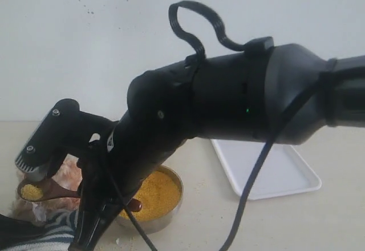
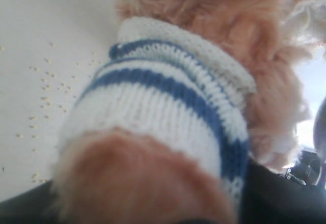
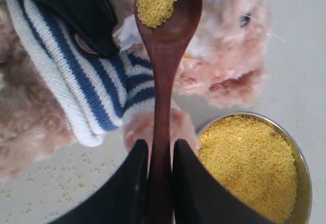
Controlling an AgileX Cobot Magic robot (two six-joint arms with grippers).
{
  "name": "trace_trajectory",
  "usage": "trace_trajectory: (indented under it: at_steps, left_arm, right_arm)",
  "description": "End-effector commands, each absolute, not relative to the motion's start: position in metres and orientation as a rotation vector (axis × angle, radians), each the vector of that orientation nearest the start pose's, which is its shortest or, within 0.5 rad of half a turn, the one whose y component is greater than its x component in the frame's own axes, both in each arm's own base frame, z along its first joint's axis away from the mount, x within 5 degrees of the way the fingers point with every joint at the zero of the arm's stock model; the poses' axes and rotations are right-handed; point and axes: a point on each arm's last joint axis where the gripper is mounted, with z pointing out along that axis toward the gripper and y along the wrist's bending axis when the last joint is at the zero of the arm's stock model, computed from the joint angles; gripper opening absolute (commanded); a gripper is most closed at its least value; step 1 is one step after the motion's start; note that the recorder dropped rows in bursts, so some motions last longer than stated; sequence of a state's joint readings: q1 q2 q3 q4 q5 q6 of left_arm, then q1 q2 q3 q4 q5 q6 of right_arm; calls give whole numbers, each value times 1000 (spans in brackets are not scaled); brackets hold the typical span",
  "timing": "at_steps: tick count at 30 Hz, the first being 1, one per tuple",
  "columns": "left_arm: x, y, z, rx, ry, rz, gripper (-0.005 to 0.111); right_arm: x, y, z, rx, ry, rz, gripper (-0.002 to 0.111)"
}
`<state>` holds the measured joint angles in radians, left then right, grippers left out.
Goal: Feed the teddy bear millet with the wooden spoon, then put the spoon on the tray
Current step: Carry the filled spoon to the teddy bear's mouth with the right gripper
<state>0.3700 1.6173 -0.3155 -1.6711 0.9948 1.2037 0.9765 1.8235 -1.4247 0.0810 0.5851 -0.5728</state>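
Note:
My right gripper [image 3: 160, 150] is shut on the handle of the wooden spoon [image 3: 163, 81]. The spoon carries a small heap of millet [image 3: 155, 0] and is held up at the face of the teddy bear [image 3: 224, 46]. In the exterior view the spoon [image 1: 40, 191] hangs at the far left in front of the bear [image 1: 68, 168], with the right gripper [image 1: 94, 199] reaching across. The steel bowl [image 3: 304, 168] full of millet [image 3: 244, 163] stands just beside the bear. My left gripper [image 3: 81, 10] lies on the bear's striped shirt [image 2: 168, 102]. Its fingers are mostly hidden by fur.
The white tray [image 1: 274, 171] lies on the right of the table, behind the right arm [image 1: 239, 97], which blocks much of the exterior view. The bowl [image 1: 171, 202] sits between bear and tray. Spilled grains [image 2: 46, 86] dot the table near the bear.

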Motion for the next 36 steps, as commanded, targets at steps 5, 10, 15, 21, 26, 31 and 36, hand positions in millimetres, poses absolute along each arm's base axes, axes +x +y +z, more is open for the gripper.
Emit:
trace_trajectory:
  at_steps: [5, 10, 15, 21, 26, 31, 36]
  left_arm:
    - [199, -8, 135, -730, 2299, -1388, 4]
    - [199, -8, 135, -732, 2297, -1388, 4]
    - [200, -7, 135, -751, 2280, -1388, 4]
    - [199, -7, 135, -730, 2290, -1384, 4]
    - [199, -8, 136, -720, 2282, -1402, 4]
    - [199, -8, 136, -709, 2282, -1397, 4]
    - [199, -8, 136, -711, 2280, -1397, 4]
  right_arm:
    - [235, 349, 256, -1688, 1730, 194, 0]
    - [238, 350, 257, -1693, 1675, 153, 0]
    - [231, 356, 246, -1856, 1544, -60, 0]
    - [210, 383, 235, -1808, 1315, -501, 0]
    - [210, 381, 234, -1815, 1289, -628, 0]
    - [202, 383, 233, -1802, 1307, -625, 0]
    - [202, 381, 235, -1772, 1332, -647, 0]
